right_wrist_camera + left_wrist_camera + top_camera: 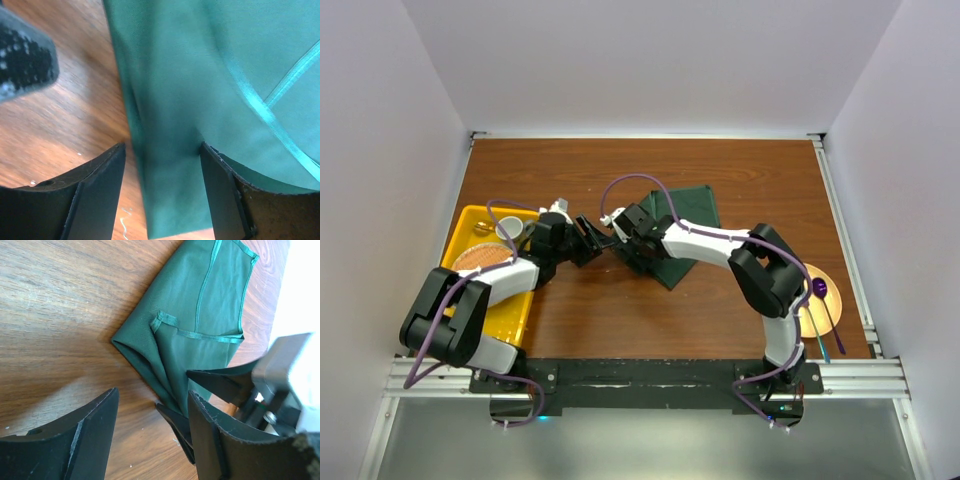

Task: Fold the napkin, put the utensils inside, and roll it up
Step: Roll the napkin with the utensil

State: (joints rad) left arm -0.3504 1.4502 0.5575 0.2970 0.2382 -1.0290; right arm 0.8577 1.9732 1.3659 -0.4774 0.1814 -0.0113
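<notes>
At left on the table (740,170): yellow tray (470,215) holding a round cork disc (480,258) and a white cup (508,230).

At right, near edge: orange plate (830,280) carrying the utensils (818,289). They are thin sticks, one purple-ended, running off the plate's near rim. Finer detail is too small to tell.

Centre: both arms reach inward and meet at the napkin's near-left corner, the right forearm crossing over the cloth and hiding part of it.

- Left gripper (588,240) (152,395): jaws wide, bare wood between them, just short of the folded corner, holding nothing.
- Right gripper (625,245) (162,147): jaws wide, straddling the napkin's folded edge, cloth lying flat between the fingers, not pinched.

Napkin (692,215) (200,340) (200,100): dark green, at mid-table, well apart from tray and plate. It is folded into layers, with soft pleats at the near corner. A lighter stitched hem runs across the top face, one hem corner lying on top.
</notes>
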